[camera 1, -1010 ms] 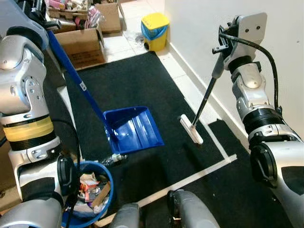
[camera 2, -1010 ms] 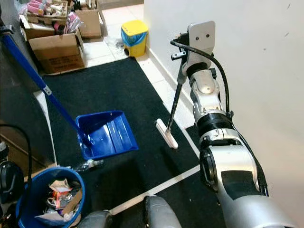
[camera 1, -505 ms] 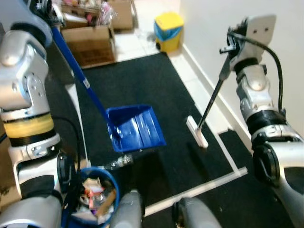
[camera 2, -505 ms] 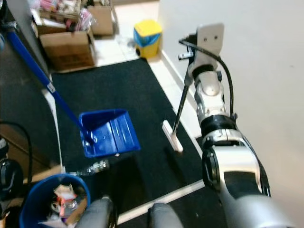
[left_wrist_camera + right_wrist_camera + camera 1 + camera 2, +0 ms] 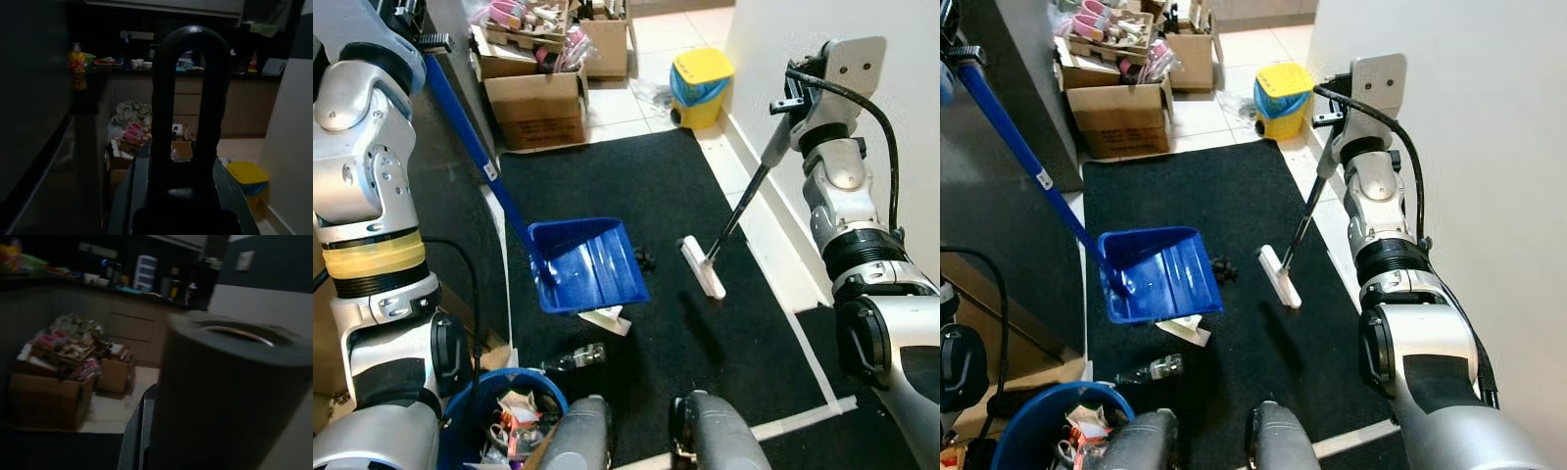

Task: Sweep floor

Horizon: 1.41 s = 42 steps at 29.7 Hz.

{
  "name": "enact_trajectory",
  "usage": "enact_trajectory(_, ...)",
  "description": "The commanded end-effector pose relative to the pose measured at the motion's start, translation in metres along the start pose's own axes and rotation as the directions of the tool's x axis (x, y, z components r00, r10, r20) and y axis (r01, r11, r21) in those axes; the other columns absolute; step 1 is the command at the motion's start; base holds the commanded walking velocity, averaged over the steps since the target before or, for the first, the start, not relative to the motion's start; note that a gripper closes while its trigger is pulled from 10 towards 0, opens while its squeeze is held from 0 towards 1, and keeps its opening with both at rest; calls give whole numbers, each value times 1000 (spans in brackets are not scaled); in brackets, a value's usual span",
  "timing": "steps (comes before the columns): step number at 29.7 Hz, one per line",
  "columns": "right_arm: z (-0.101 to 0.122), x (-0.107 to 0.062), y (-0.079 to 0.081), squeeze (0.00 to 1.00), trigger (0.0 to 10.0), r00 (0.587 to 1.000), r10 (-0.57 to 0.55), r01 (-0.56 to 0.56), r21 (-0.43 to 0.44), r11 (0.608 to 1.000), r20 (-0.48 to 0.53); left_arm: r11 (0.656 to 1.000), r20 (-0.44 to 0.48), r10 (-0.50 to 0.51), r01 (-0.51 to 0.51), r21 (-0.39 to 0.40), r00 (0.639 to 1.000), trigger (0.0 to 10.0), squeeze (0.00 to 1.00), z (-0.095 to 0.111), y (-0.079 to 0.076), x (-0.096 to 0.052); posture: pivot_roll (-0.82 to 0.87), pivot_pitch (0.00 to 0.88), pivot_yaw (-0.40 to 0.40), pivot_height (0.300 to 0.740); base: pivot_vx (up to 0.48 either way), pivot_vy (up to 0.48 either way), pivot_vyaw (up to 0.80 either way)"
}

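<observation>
Left to right: blue bin [image 5: 514,406] at lower left, loaded with mixed litter. Left end effector [image 5: 411,20] clamped on long handle of blue dustpan [image 5: 585,264]; pan held above black mat [image 5: 636,196], interior bare. Cardboard boxes [image 5: 540,93] beyond, packed with clutter. Yellow-lidded bin [image 5: 700,88] against wall. Right end effector [image 5: 795,90] clamped on broom [image 5: 736,217]; white head above mat beside dustpan.

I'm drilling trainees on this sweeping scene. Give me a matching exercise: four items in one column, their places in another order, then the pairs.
Things:
1. dustpan
2. broom head
3. yellow bin
4. blue bucket

Places:
A. by the wall, beyond the mat
B. beside the robot's left leg, full of rubbish
C. above the black mat, right of the dustpan
D. above the mat, on a long blue handle

Pairs: 1-D, 2-C, 3-A, 4-B
</observation>
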State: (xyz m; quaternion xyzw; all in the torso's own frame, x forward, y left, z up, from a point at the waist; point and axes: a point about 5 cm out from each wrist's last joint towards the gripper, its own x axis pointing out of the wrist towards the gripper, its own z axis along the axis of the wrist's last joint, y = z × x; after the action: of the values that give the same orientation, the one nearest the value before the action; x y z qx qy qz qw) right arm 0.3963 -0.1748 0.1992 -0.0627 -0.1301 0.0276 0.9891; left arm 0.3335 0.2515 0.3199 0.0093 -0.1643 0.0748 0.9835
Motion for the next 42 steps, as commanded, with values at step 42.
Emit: enact_trajectory(42,-21,-20,-23,0,10000,995,-99,97,-66,993,-33,951,-259,-249,287,118,933,10000,282,-100,51,-11,50,106,56,740,87,0,0)
